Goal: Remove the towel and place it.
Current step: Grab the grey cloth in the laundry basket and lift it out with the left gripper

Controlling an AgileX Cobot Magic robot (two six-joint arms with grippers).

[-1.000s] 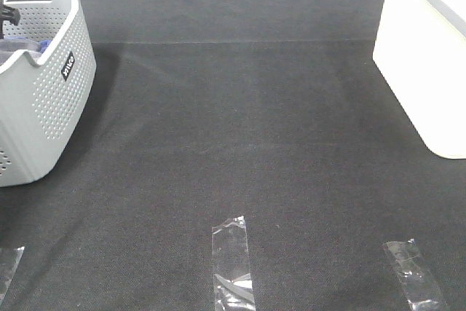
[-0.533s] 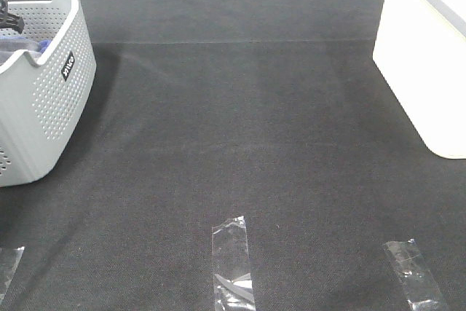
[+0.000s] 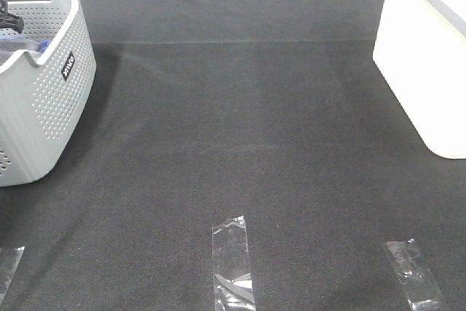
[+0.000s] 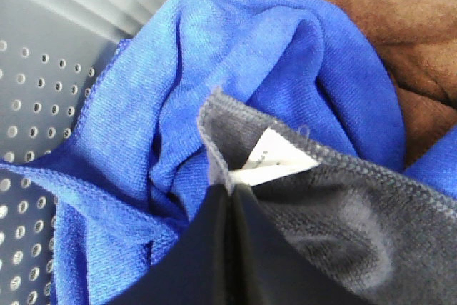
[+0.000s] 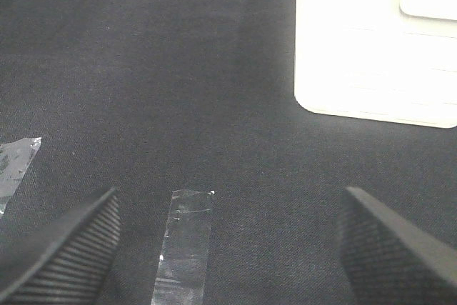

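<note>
Inside the grey perforated basket (image 4: 43,69), the slate-grey towel (image 4: 343,212) lies on top of a bright blue cloth (image 4: 235,69). My left gripper (image 4: 230,201) is shut on the towel's stitched hem, right beside its white label (image 4: 275,158). From the high view only the basket (image 3: 51,100) at the far left shows, with a sliver of grey towel (image 3: 13,49) inside and a black part of the left arm (image 3: 9,16) above it. My right gripper (image 5: 230,201) hangs open over the dark mat, holding nothing.
A brown cloth (image 4: 400,26) lies in the basket behind the blue one. A white container (image 3: 429,71) stands at the right edge of the black mat (image 3: 240,121). Clear tape strips (image 3: 233,260) (image 3: 415,274) mark the front of the mat.
My left gripper has gone from open to shut, pinching the towel's hem. The right arm has not moved.
</note>
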